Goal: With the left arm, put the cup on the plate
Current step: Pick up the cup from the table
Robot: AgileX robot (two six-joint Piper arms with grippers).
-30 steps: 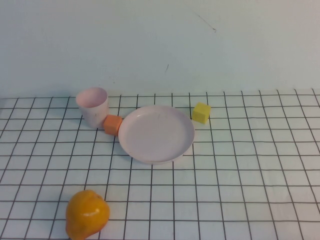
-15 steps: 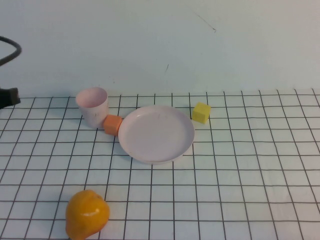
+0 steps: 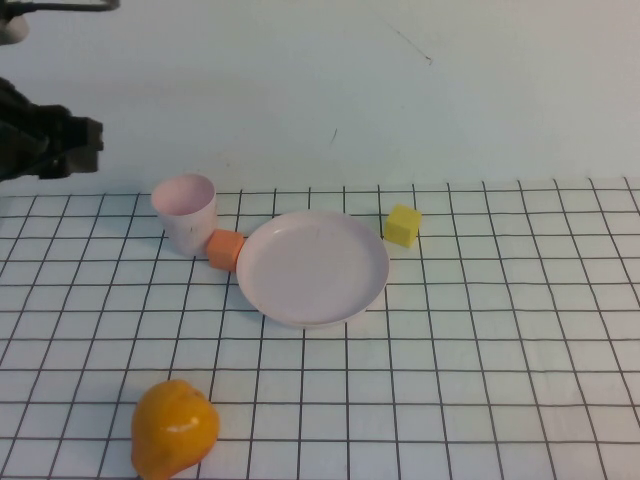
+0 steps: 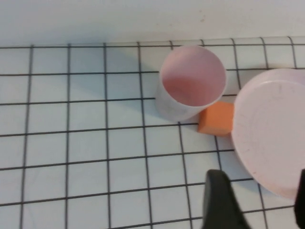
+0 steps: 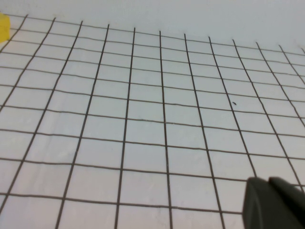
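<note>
Gridded counter (image 3: 480, 380): cup (image 3: 185, 212) upright, touching orange cube (image 3: 226, 249) beside plate (image 3: 313, 267). Left pincer (image 4: 255, 200) apart, above. Right pincer (image 5: 274, 202): shut, empty.

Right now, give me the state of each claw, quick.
Left claw: open, holding nothing, up above the table near the cup and plate.
Right claw: shut, low over bare grid cloth, nothing seen in it.

The cup (image 3: 186, 211) and the plate (image 3: 313, 267) look like smooth matt pink plastic. At seven o'clock, the orange fruit (image 3: 173, 428) shines glossy. The gridded table cover (image 3: 480, 360) looks matt, slightly wrinkled.
</note>
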